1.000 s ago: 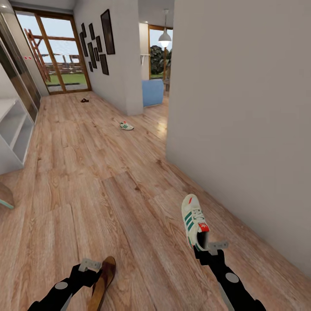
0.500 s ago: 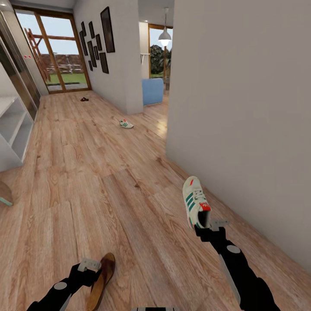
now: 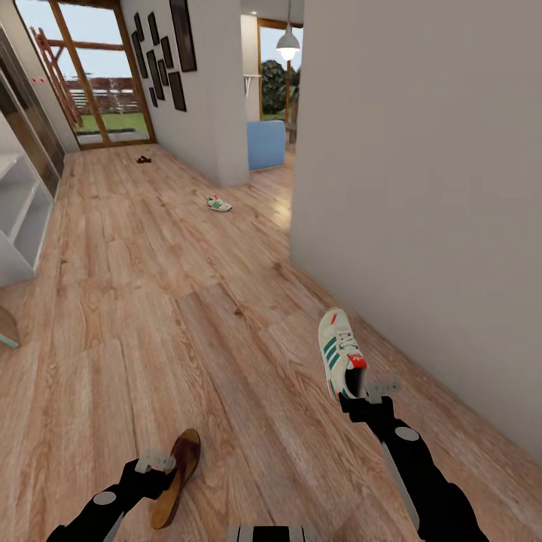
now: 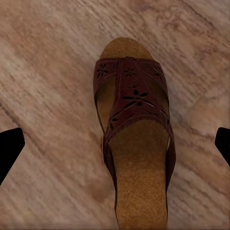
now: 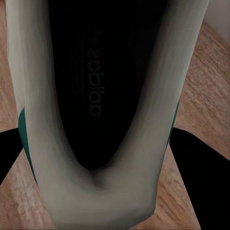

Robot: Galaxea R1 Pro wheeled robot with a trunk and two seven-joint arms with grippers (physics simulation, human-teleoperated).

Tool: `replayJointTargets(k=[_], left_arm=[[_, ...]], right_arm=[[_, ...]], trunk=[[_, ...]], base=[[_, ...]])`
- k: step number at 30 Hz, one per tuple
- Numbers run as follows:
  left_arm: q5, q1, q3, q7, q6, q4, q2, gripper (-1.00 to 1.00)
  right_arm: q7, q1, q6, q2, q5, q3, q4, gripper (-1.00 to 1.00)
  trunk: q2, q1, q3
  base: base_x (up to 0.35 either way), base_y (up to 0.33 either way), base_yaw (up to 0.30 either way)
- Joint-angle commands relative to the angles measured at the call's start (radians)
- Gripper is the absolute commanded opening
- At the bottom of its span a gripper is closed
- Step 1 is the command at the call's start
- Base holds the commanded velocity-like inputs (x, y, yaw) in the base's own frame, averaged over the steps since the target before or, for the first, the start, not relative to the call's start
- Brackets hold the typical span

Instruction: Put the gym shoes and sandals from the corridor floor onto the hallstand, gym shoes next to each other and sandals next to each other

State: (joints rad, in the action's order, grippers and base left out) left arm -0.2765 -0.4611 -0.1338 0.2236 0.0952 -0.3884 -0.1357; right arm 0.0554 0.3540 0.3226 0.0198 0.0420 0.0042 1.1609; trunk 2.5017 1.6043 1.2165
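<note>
a white gym shoe [image 3: 340, 352] with green side stripes and a red tongue tab hangs above the corridor floor [image 3: 188, 331], its heel pinched by the right gripper [image 3: 366, 400]; in the right wrist view its dark insole shows between the two black fingers [image 5: 196, 167], the pale collar curving round it. the left gripper [image 3: 159, 473] is open over a flat brown sandal [image 3: 175, 477] on the floor, toe pointing away from the robot; the left wrist view shows a cork-like tan insole and a dark reddish strap [image 4: 130, 96] punched with flower cut-outs, the jaw tips spread wide at either side of the frame, clear of the sandal. a second gym shoe [image 3: 218, 203] lies on the planks further down the corridor, near the corner of a white wall [image 3: 218, 113], and a second sandal [image 3: 143, 159] rests well beyond it, close to the wood-framed glass doors [image 3: 90, 83]. the white hallstand [image 3: 19, 218], with open shelves, stands at the left edge. the floor is light brown wood-grain plank. dark picture frames [image 3: 162, 60] hang on the wall; a pendant lamp [image 3: 287, 49] and a blue chair [image 3: 265, 144] show past the corner.
</note>
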Motion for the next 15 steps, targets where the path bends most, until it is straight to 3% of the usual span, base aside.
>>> replayJointTargets(k=[1, 10, 15], left_arm=[[-0.010, -0.001, -0.009, 0.006, 0.004, 0.000, 0.001, 1.00], [-0.010, -0.001, -0.011, 0.000, 0.011, 0.000, -0.007, 1.00], [-0.007, -0.001, -0.012, -0.002, 0.063, 0.001, -0.021, 1.00]], right_arm=[[0.004, 0.000, 0.006, 0.000, 0.004, 0.000, 0.002, -1.00], [0.004, 0.000, 0.006, 0.000, 0.004, 0.000, 0.002, -1.00], [0.004, 0.000, 0.006, 0.000, 0.004, 0.000, 0.002, -1.00]], trunk=[[0.001, 0.000, 0.006], [0.003, 0.004, 0.055], [0.004, 0.006, 0.081]], base=[[0.000, 0.000, 0.000], [0.000, 0.000, 0.000], [0.000, 0.000, 0.000]])
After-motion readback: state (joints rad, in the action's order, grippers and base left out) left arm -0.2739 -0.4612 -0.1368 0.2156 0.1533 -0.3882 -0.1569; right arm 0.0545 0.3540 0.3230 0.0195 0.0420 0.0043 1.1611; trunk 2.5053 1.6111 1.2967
